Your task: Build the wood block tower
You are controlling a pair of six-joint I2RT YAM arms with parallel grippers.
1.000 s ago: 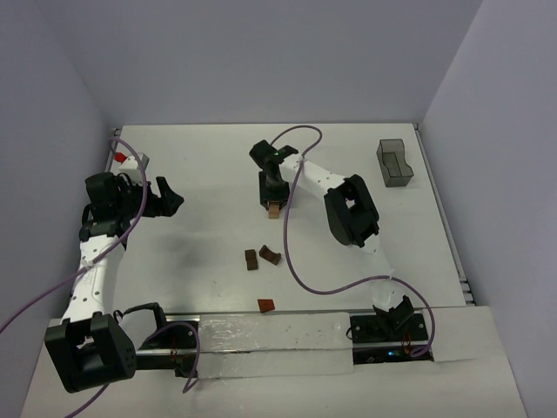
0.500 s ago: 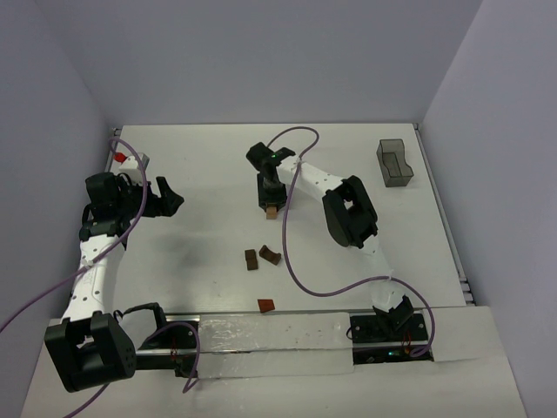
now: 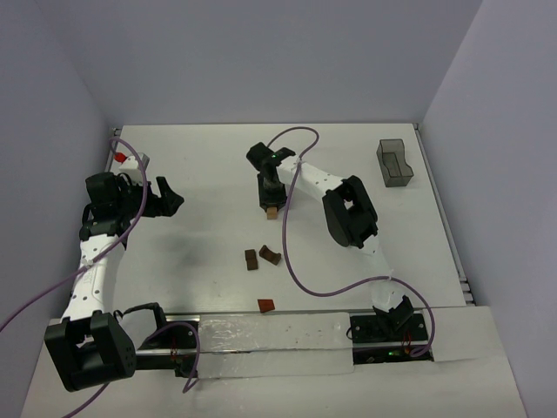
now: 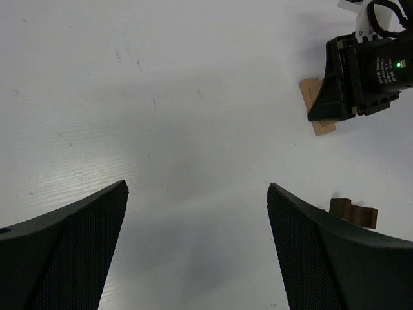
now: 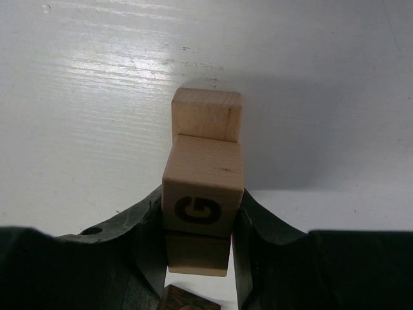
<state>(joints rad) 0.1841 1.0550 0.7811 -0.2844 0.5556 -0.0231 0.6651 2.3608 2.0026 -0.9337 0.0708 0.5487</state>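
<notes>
Looking through my right wrist camera, I see my right pincer (image 5: 201,208) closed down to the width of one block. A black finger (image 5: 151,226) sits tight on each side of the wood block tower (image 5: 203,184). I can see no gap there, so I have hold of it. The block I squeeze is light tan and has a G on it. Another tan block (image 5: 206,115) pokes out above it in the frame, and one more shows below it, between my fingers. I cannot tell how many blocks are in the tower, because they hide each other. At the bottom edge a dark brown block (image 5: 186,300) is cut off. In the top camera the tower is just above the middle of the picture, and my pincer covers all but a tan bit. Three loose brown blocks (image 3: 251,259) lie lower down, apart from the tower. My left pincer (image 4: 197,190) is wide open and holds nothing, above the white table (image 4: 161,97). The finger on the right of its view hides part of a brown block. A grey bin (image 3: 394,163) stands at the upper right. A small red thing (image 3: 119,158) at the upper left is too small to make out.
</notes>
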